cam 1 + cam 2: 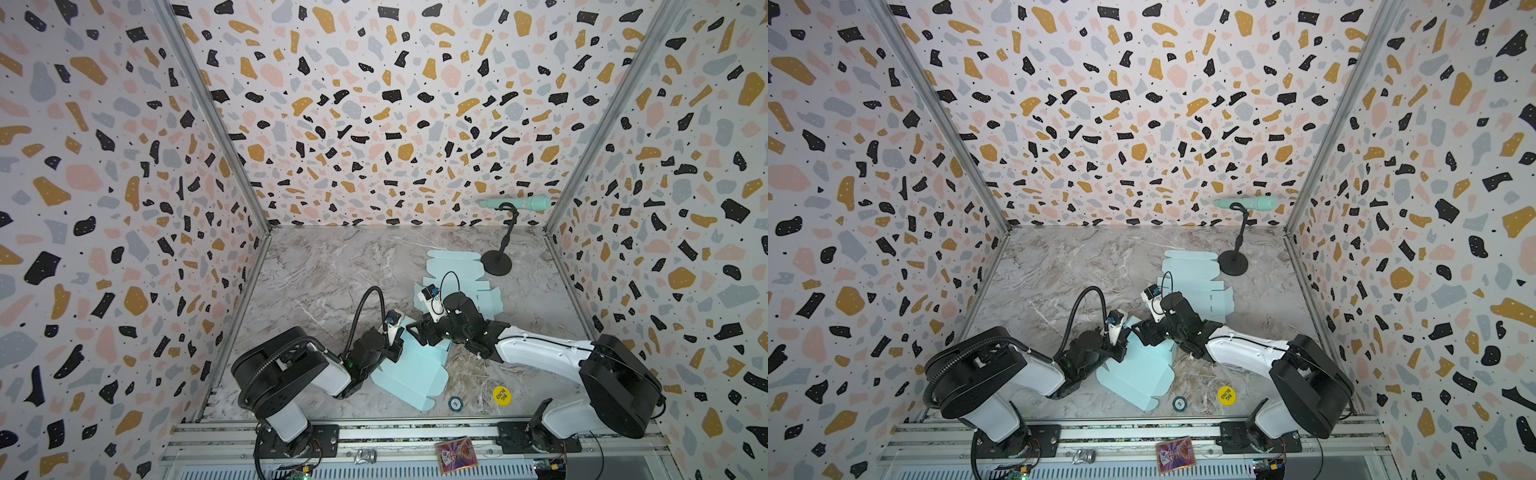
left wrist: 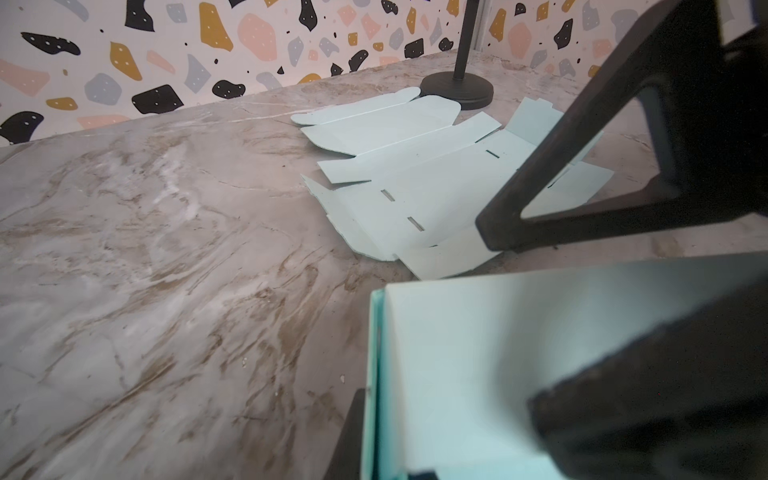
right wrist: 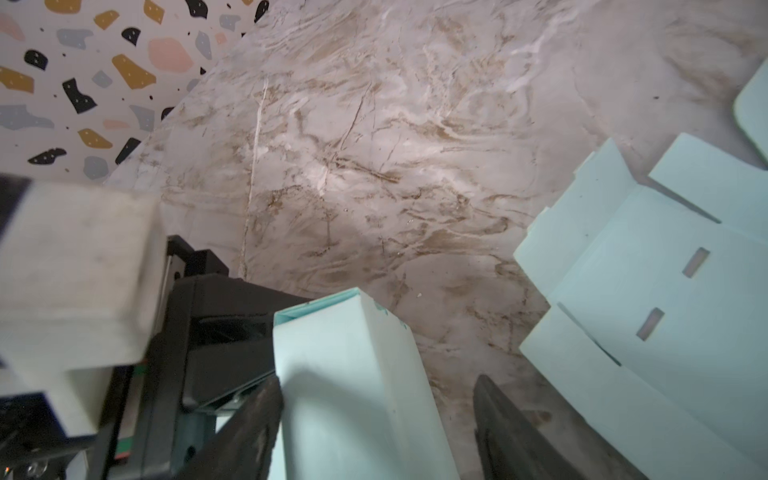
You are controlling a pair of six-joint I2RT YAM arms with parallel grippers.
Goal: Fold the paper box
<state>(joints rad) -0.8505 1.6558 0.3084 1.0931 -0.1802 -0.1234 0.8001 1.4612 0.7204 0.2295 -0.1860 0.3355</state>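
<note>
The paper box (image 1: pixel 409 376) (image 1: pixel 1136 376) is light teal and half folded, lying near the table's front middle in both top views. My left gripper (image 1: pixel 395 341) (image 1: pixel 1120 344) is shut on one raised wall of the box (image 2: pixel 457 353), with a finger on each face of it (image 2: pixel 399 457). My right gripper (image 1: pixel 416 330) (image 1: pixel 1144 329) reaches in from the right and stands open astride a raised wall (image 3: pixel 353 374). In the right wrist view that gripper (image 3: pixel 378 432) has one finger (image 3: pixel 253 428) against the wall and the other finger (image 3: pixel 511 436) apart from it.
Flat teal box blanks (image 1: pixel 453 274) (image 2: pixel 415 178) (image 3: pixel 665 291) lie behind the grippers. A black microphone stand (image 1: pixel 496 262) stands at the back right. A yellow disc (image 1: pixel 501 395) and a small round chip (image 1: pixel 455 403) lie by the front edge. Patterned walls close in three sides.
</note>
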